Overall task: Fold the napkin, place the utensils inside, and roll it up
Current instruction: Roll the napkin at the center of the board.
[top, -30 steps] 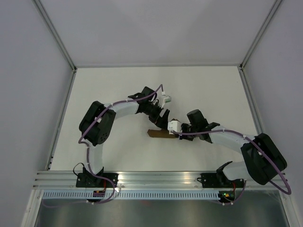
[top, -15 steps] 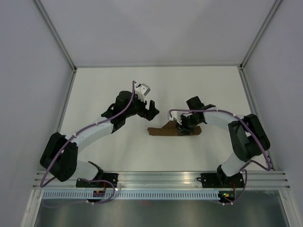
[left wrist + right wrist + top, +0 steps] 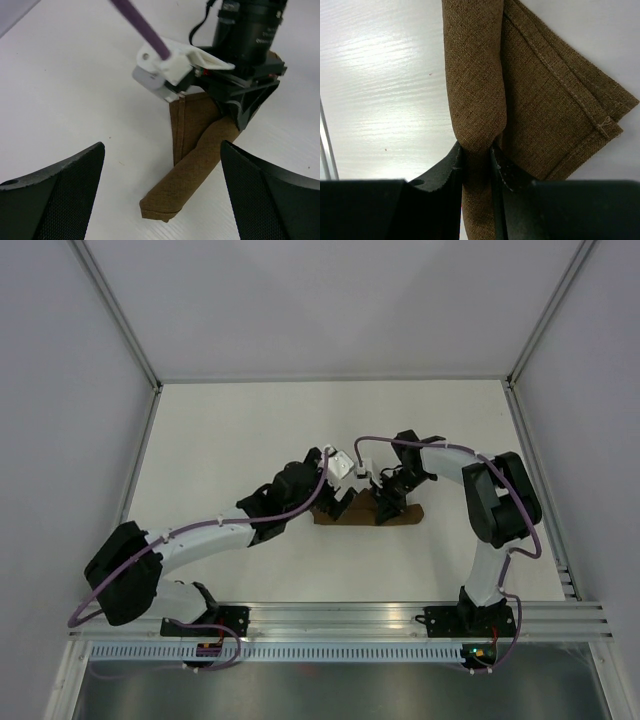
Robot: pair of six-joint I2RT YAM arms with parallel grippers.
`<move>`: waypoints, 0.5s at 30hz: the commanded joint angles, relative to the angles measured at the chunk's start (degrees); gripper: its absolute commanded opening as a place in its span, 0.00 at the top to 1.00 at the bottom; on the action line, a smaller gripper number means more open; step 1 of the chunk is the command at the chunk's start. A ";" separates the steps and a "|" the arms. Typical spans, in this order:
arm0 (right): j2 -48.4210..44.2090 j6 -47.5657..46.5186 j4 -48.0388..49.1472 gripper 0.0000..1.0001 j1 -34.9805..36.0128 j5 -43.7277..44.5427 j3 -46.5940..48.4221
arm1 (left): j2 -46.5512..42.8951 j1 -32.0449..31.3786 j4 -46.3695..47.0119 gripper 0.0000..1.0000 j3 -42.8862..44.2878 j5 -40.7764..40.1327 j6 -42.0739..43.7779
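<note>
The left gripper hangs over one end of the napkin. Its jaws are spread wide, the cloth lying between and below them and touching neither, seemingly lined up to take that loose end. The napkin lies in the middle of the table as a tight brown roll with one flat corner flap sticking out beside it. The knife cannot be seen; it may be wrapped inside. The right gripper pinches the roll narrowly near its middle, likely to keep it from unwinding.
</note>
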 commanded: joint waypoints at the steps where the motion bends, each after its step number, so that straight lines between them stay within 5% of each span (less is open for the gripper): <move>1: 6.77 -2.99 -1.73 0.98 -0.32 3.30 1.35 | 3.25 -3.91 -0.37 0.00 2.12 -5.40 9.39; 15: 11.61 -1.67 -4.21 0.98 -1.12 3.39 6.02 | 19.07 -12.52 -2.67 0.00 6.60 -7.43 20.82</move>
